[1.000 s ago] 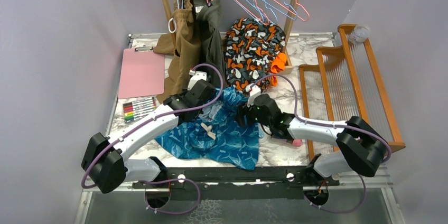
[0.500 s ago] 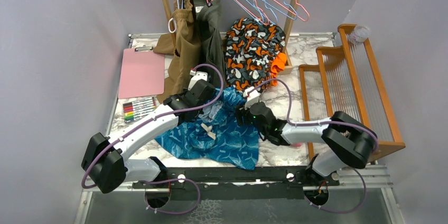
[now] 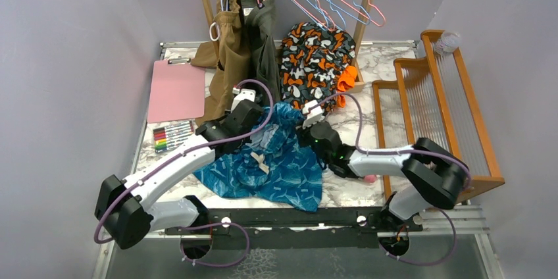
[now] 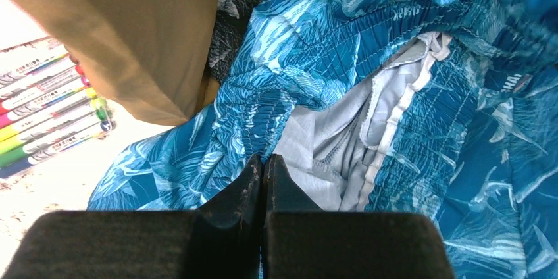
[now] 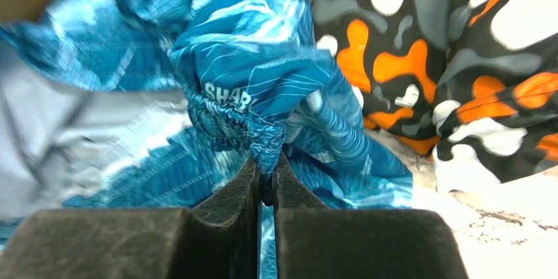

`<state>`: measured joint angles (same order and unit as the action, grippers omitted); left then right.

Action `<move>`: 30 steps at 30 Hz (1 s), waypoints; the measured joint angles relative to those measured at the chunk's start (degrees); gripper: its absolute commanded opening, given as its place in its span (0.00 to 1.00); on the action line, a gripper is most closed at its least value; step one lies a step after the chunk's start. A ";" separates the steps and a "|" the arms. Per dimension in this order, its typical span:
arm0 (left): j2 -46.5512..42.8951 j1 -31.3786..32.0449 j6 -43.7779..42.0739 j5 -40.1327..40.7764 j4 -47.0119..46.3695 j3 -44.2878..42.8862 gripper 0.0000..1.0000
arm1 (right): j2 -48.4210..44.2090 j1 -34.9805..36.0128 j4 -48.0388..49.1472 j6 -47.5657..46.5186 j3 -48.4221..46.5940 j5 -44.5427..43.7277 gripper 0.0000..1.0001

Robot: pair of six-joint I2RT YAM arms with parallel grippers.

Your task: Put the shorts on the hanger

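White shells, black joints and looping purple cables (image 3: pixel 254 81) clothe each arm (image 3: pixel 172 164), ending in the matte black left claw (image 4: pixel 263 162) and right claw (image 5: pixel 265 166).

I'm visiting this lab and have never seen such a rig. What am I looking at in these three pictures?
Two robot arms are bolted at the near edge of a marble table. The wide picture looks down from above and behind them; the other two come from cameras on the wrists, with the black fingers at the bottom. On the table lie blue shorts, a pink clipboard, markers and a wooden rack; a patterned garment and wire hangers are at the back. Both grippers are shut on the shorts: the left gripper at the waistband's edge, the right gripper on a bunched fold.
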<state>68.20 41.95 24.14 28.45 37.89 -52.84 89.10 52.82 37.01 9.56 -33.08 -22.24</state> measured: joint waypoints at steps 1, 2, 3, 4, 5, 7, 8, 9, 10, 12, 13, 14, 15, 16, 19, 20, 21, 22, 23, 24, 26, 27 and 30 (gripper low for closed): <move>-0.66 0.00 -0.04 -0.17 0.50 -0.22 0.00 | -1.33 0.00 -0.26 0.00 0.00 0.02 0.01; -1.49 0.00 -0.09 -0.46 1.25 -0.61 0.00 | -3.19 0.00 -0.90 0.02 0.00 0.11 0.01; -2.62 0.00 -0.15 -0.76 1.95 -1.16 0.00 | -5.70 0.00 -1.97 0.24 -0.04 0.44 0.01; -3.67 0.00 -0.17 -1.05 2.34 -1.64 0.00 | -8.66 0.00 -3.82 0.48 -0.37 0.90 0.01; -5.14 0.00 -0.24 -1.53 2.91 -2.27 0.00 | -11.54 0.00 -6.14 0.76 -1.09 1.53 0.01; -9.33 0.00 -0.50 -2.78 4.07 -3.80 0.00 | -17.20 0.00 -13.33 1.09 -4.79 3.52 0.01; -11.91 0.00 -0.83 -3.61 4.48 -4.70 0.00 | -19.08 0.00 -16.04 1.14 -6.75 4.42 0.01; -14.34 0.00 -1.07 -4.15 4.76 -5.62 0.00 | -20.90 0.00 -19.85 1.18 -9.46 5.44 0.01; -16.79 0.00 -1.31 -4.98 4.98 -6.62 0.00 | -22.51 0.00 -24.37 1.31 -12.90 6.54 0.01; -21.16 0.00 -2.16 -6.38 5.14 -8.94 0.00 | -24.48 0.00 -32.15 1.33 -18.78 7.80 0.01; -22.47 0.00 -2.49 -6.84 5.09 -9.94 0.00 | -25.16 0.00 -36.30 1.33 -21.88 8.22 0.01; -24.37 0.00 -3.19 -7.54 5.16 -11.63 0.00 | -25.66 0.00 -40.35 1.33 -24.96 8.50 0.01; -25.44 0.00 -3.87 -8.00 5.05 -13.22 0.00 | -26.01 0.00 -45.16 1.31 -28.63 8.66 0.01; -26.45 0.00 -4.70 -8.50 5.09 -15.15 0.00 | -26.12 0.00 -49.70 1.29 -32.35 8.66 0.01; -27.56 0.00 -7.39 -9.86 4.31 -22.75 0.00 | -25.11 0.02 -61.88 0.92 -45.72 8.70 0.01; -27.56 0.00 -8.31 -10.32 3.37 -25.49 0.00 | -24.44 0.02 -64.63 0.87 -50.90 8.96 0.01; -27.67 0.00 -9.29 -10.91 1.70 -27.96 0.00 | -23.76 0.04 -67.17 0.85 -56.43 9.35 0.01; -28.09 0.00 -10.25 -11.37 -0.24 -29.49 0.00 | -23.21 0.04 -69.16 0.87 -61.09 9.81 0.01; -28.81 0.00 -11.02 -11.63 -2.36 -29.99 0.00 | -22.86 0.07 -70.27 0.90 -64.74 10.25 0.01; -30.08 0.00 -11.63 -11.80 -4.74 -29.49 0.00 | -22.73 0.07 -70.95 0.96 -67.12 10.82 0.01; -32.65 0.00 -11.82 -11.93 -7.96 -26.58 0.00 | -23.61 0.13 -71.82 1.57 -66.93 12.11 0.01; -34.18 0.00 -11.69 -11.91 -9.27 -23.80 0.00 | -24.28 0.22 -71.84 2.10 -64.70 12.63 0.01; -37.33 0.00 -10.08 -11.37 -10.25 -14.34 0.00 | -24.50 0.26 -72.37 3.72 -53.62 13.35 0.01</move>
<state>30.87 41.95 14.06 17.08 27.64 -67.18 64.60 53.08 -35.35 13.28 -86.70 -8.88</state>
